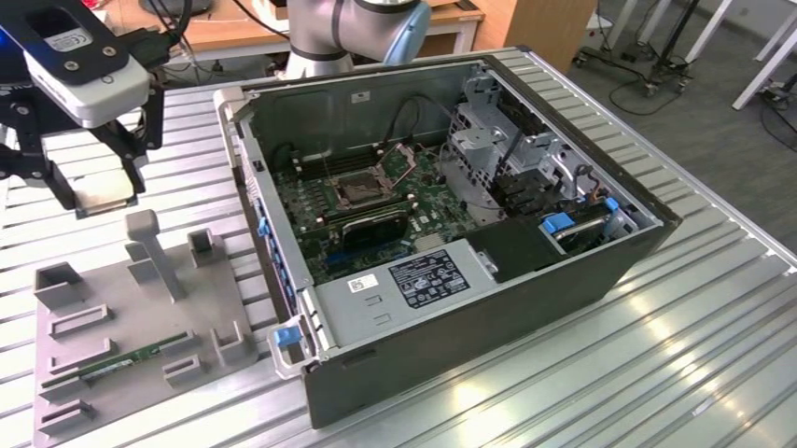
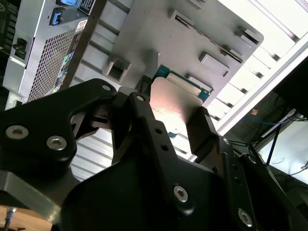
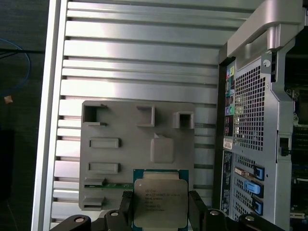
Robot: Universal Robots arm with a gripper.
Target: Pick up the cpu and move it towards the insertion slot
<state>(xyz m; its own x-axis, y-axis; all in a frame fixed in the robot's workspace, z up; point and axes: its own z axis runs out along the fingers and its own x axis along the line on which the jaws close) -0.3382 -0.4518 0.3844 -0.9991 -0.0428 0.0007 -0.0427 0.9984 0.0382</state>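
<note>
end effector (image 1: 107, 200) clenched on cpu (image 3: 160, 201), exterior view upper left; keep chip level toward insertion slot (image 1: 362, 186), mid-frame.

We stood in a robotics lab: a slotted aluminium table (image 1: 697, 317) bore an opened computer tower (image 1: 524, 280) and grey parts fixture (image 1: 118, 322), wheeled stands (image 1: 648, 65) and a wooden desk (image 1: 230, 39) behind

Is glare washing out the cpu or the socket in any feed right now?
Second wrist view: the cpu, held between the jaws, carries a pinkish sheen; the table beyond is blown out white. First wrist view: cpu evenly lit, no glare. Exterior view: the insertion slot sits dim inside the computer case, glare-free; bright streaks cross the table at the exterior view's right.
</note>
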